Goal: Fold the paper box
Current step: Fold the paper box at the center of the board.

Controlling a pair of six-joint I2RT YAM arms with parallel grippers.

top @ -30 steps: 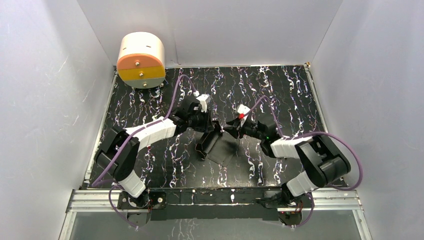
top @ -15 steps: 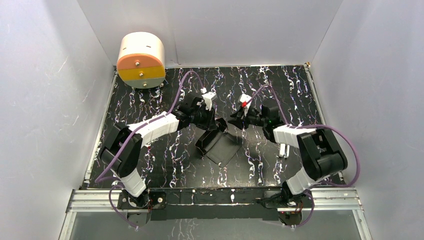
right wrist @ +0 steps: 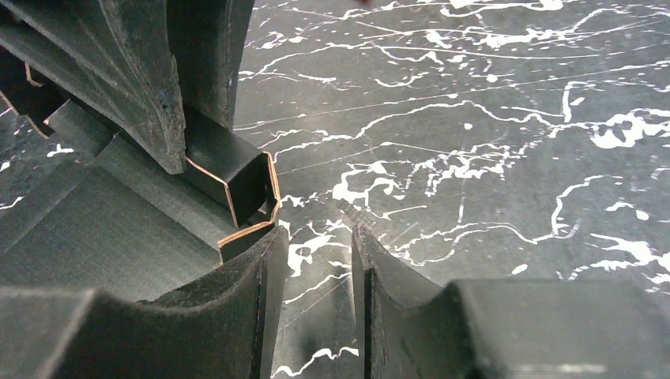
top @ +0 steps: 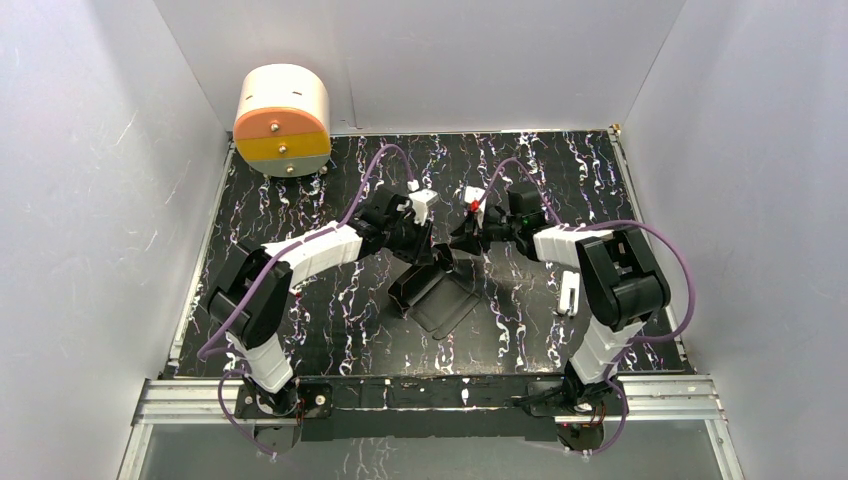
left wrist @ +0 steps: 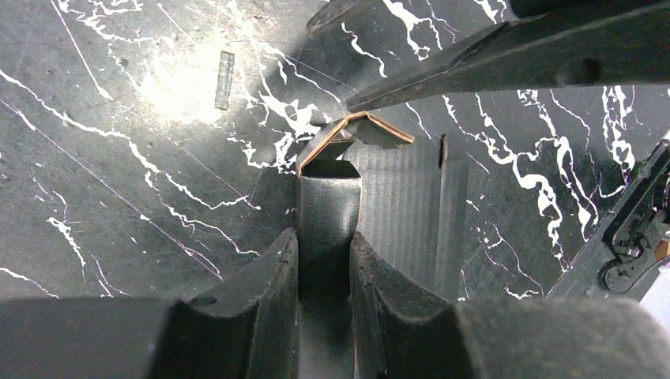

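The paper box (top: 436,297) is a black card blank lying partly folded at the middle of the marbled table. My left gripper (top: 436,254) is at its far edge, shut on an upright card wall (left wrist: 329,213). Beyond that wall a small flap (left wrist: 371,130) is bent over. My right gripper (top: 461,238) is just right of the left one, jaws a little apart with only the table between them (right wrist: 316,237). Its left finger (right wrist: 237,292) touches the edge of the box's folded corner (right wrist: 249,185). The flat ribbed panel shows in the right wrist view (right wrist: 95,229).
A cream and orange round container (top: 283,118) stands at the back left corner. White walls close in the table on three sides. A small grey strip (left wrist: 225,79) lies on the marble beyond the box. The two grippers are close together.
My right gripper has moved a little farther back, up to the box's far corner beside the left gripper. My left gripper has shifted slightly right and back, still holding the card wall.
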